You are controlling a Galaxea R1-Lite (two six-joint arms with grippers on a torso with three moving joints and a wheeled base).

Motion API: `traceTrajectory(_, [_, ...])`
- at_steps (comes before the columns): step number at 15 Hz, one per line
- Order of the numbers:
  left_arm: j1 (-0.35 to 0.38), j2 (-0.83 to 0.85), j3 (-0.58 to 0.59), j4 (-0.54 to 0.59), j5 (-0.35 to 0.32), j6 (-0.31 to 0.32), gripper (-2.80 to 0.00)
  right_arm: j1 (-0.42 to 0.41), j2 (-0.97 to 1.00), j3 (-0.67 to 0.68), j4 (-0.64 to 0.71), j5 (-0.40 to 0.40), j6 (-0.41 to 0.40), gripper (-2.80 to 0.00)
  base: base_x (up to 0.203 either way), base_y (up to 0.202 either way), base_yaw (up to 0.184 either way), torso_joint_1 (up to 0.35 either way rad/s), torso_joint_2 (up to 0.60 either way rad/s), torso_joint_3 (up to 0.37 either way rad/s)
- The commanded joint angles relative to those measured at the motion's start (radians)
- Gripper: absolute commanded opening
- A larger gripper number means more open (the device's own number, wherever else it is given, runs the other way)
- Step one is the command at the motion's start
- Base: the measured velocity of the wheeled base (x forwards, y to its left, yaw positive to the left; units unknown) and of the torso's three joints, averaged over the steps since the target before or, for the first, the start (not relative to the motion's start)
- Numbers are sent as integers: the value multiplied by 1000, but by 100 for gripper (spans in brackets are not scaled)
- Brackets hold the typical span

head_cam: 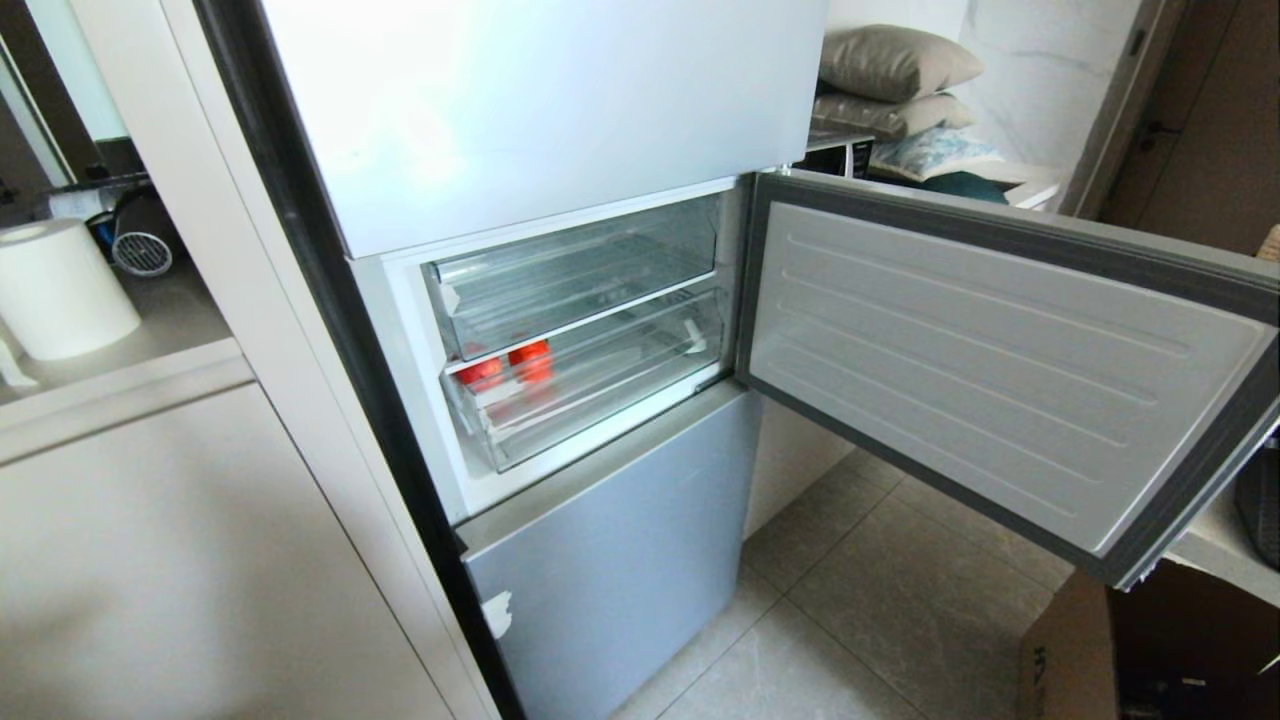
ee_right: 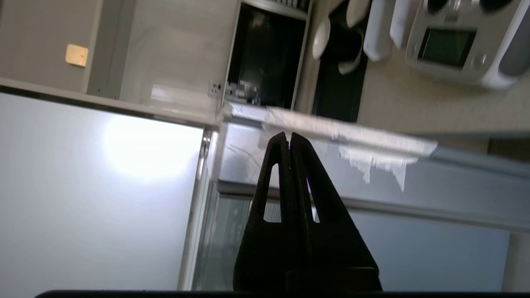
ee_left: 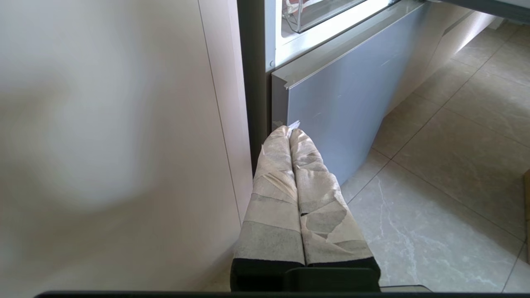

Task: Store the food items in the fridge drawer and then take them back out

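Red food items (head_cam: pixel 515 365) sit at the left end of the clear fridge drawer (head_cam: pixel 600 395), which is pushed in. My right hand (ee_right: pixel 288 136) is pinched shut and empty; I'd hook the drawer's lip squarely and pull straight. Left hand (ee_left: pixel 288 131), also closed, hangs low.

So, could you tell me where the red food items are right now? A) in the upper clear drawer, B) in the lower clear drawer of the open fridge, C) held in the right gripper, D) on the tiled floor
B: in the head view the red food items sit at the left end of the lower clear drawer, beneath the upper drawer, and the right gripper is shut on nothing.
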Motion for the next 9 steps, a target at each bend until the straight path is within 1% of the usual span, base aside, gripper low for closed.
traceTrajectory(1, [0,2,0,1,0,0,-280,-18,42,-9,-71,-37,6,-280,0,0,0,0,0,0])
traceTrajectory(3, [0,2,0,1,0,0,-280,2,134,-49,-125,-58,5,-280,0,0,0,0,0,0])
traceTrajectory(5, [0,2,0,1,0,0,-280,48,231,-115,-141,-63,9,-280,0,0,0,0,0,0])
traceTrajectory(6, [0,2,0,1,0,0,-280,66,262,-134,-144,-59,13,-280,0,0,0,0,0,0])
traceTrajectory(9, [0,2,0,1,0,0,-280,117,302,-138,-146,-35,18,-280,0,0,0,0,0,0])
